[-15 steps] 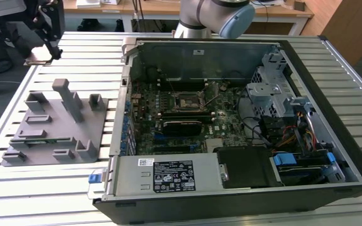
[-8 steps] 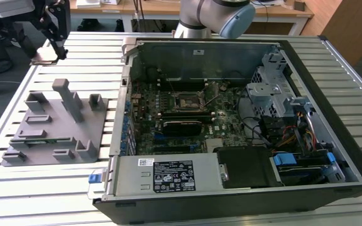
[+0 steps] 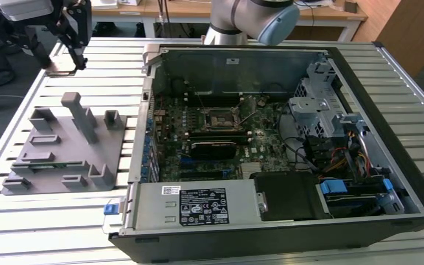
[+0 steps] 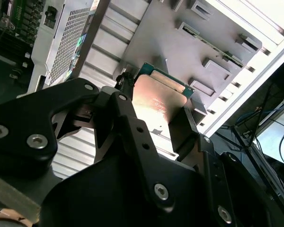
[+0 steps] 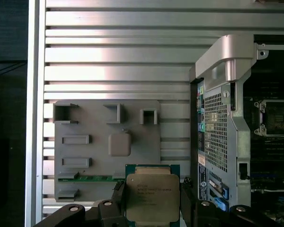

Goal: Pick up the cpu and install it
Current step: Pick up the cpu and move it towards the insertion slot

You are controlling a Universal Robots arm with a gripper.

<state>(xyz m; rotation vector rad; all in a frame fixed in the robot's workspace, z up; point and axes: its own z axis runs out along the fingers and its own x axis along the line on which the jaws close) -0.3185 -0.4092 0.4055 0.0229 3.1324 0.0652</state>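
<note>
The jaws are matte black, built from angular linkage plates (image 4: 61,123) fastened with round silver screws (image 4: 37,140). Behind the jaws runs a smooth silver-grey tubular arm (image 3: 231,21) with a rounded blue-grey joint cap (image 3: 278,25).

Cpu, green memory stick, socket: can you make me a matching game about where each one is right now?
Things:
1. cpu
2. memory stick
3. socket

Places:
A. on the motherboard inside the computer case
B. held between the jaws, above the table
C. lying in the grey fixture

Pairs: 1-B, 2-C, 3-A
</note>
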